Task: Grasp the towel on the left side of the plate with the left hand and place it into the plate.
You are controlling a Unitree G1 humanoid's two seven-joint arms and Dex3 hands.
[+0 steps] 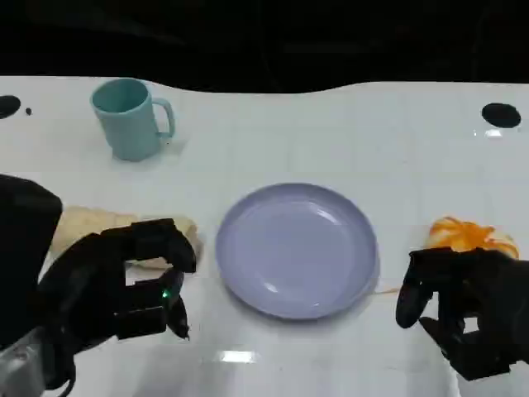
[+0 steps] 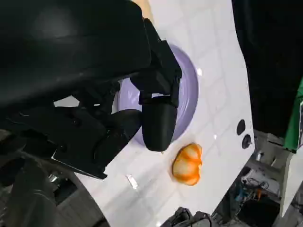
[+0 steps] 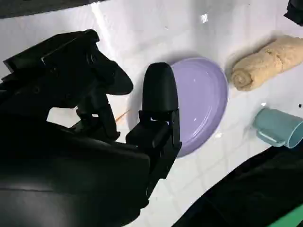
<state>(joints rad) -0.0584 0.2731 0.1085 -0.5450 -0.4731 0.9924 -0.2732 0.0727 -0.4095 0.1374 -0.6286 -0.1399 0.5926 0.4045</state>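
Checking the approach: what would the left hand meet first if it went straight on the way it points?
Probably the rolled beige towel, lying just beyond the left hand in the head view. Depth is unclear; the hand may hover above it. The lilac plate lies to the side.

A teal mug stands upright; an orange cloth lies crumpled.

White tiled table, dark background, glare
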